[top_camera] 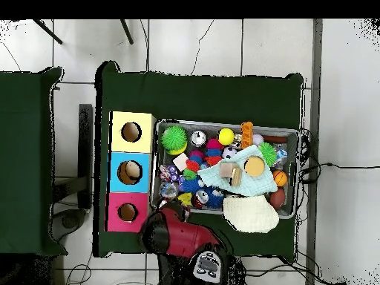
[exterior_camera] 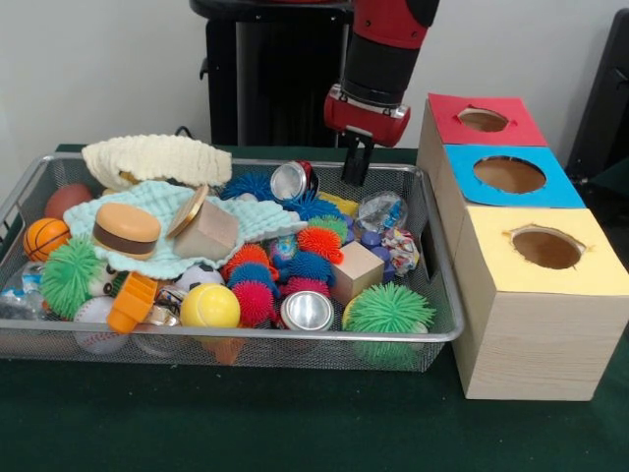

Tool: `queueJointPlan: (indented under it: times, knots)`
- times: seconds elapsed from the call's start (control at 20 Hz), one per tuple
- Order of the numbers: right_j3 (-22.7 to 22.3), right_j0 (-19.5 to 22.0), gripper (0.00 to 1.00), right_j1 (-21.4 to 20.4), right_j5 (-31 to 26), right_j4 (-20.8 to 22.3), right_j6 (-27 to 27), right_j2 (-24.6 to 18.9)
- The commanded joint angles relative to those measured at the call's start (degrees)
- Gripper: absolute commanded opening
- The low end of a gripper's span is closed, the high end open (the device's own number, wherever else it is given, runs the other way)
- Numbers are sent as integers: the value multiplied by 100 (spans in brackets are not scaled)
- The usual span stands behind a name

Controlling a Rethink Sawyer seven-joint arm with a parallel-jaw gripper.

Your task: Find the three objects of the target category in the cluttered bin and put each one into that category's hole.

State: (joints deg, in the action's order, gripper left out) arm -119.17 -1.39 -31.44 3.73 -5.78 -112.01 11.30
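While the red and black arm hangs over the far edge of the wire basket, its hand sits just above the toys, and its fingers are together. It holds nothing that I can see. No writing or labels can be read on anything.

In the front view the basket is full. A toy burger lies on a light green cloth at 9 o'clock in the pile. A yellow ball and a shiny tin sit at 6 o'clock. A big green spiky ball is at 5 o'clock, and another green spiky ball is at 8 o'clock. A small basketball rests by the left wall. Red and blue spiky balls fill the middle, beside a wooden block.

At 3 o'clock from the basket, on the green bench, stand three boxes in a row, touching. Each has a round hole on top: the yellow box, the blue box and the red box.
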Motion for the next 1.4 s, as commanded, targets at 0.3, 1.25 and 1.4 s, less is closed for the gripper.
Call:
queueJointPlan:
  times: [0.3, 1.25, 1.4]
  knots:
    - [445, 13, 0, -415, -1105, -333, -879, -536]
    - [661, -229, 0, 102, -651, -524, -1010, -522]
    - [651, -184, 0, 159, -528, -511, -998, -564]
